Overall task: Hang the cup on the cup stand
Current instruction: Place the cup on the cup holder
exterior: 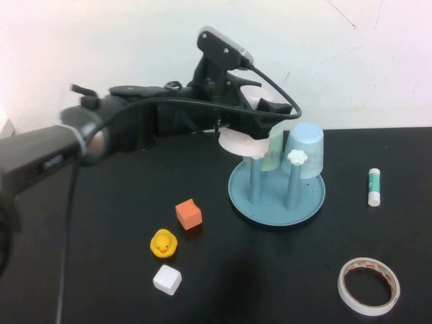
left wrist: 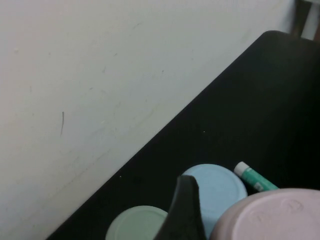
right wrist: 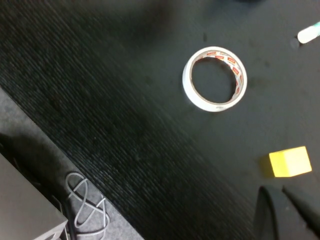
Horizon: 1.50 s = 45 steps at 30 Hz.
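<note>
One pink cup (exterior: pixel 243 140) in left pincer (exterior: pixel 251 128), over cup stand (exterior: pixel 270 202); right pincer (right wrist: pixel 285 210) aside.

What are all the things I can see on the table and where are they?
cup: 1, pale pink, upside down, held by the left arm above the stand's left side
green cup: 1, pale green, upside down on the stand
blue cup: 1, light blue, upside down on the stand's right side
cup stand: 1, blue-teal tray, pegs with white flower caps, centre-right
orange cube: 1, orange, left of the stand
rubber duck: 1, yellow, below the orange cube
white cube: 1, white, near edge
glue stick: 1, white and green, right of the stand
tape roll: 1, whitish, near right corner
yellow block: 1, yellow, right wrist view only
left end effector: 1, black, over the stand, gripping the cup
right end effector: 1, dark, right wrist view only, above the table
</note>
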{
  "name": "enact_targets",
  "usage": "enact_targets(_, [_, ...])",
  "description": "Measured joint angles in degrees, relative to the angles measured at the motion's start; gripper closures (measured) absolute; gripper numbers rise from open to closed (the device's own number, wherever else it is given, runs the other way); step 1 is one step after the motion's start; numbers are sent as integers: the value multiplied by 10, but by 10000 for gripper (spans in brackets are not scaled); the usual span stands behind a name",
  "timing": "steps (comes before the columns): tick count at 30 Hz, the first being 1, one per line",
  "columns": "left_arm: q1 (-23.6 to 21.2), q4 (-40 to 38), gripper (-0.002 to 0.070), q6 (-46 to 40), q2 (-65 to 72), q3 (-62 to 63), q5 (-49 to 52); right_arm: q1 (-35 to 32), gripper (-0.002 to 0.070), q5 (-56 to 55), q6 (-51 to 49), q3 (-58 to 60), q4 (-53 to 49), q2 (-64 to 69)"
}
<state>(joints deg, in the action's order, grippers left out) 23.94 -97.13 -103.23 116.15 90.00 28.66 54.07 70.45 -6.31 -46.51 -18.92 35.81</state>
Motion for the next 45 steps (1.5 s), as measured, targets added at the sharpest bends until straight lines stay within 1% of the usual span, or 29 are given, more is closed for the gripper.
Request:
enact_targets(7, [1,-1,124,0,80,82,0,0,675,0,-4,0,1,0])
enact_targets(12, [1,-2,124,0,108,106,1,0,675,0,-4,0,3,0])
enact_targets(29, [1,-2,125,-1,146,118,-2,0,675,0,-7,0,2,0])
enact_targets(34, [1,-2,123,-1,149,118,15,0,675,0,-6,0,2,0])
enact_targets(35, [1,-2,107,-1,149,119,17,0,675,0,-6,0,2,0])
enact_targets(38, [2,-2,24,-1,149,119,13,0,675,0,-6,0,2,0])
enact_targets(39, [2,-1,13,-1,149,119,6,0,675,0,-6,0,2,0])
enact_targets(42, [2,29,6,8,136,119,-23,0,675,0,-6,0,2,0])
enact_targets(45, [2,81,43,25,111,119,-40,0,675,0,-7,0,2,0])
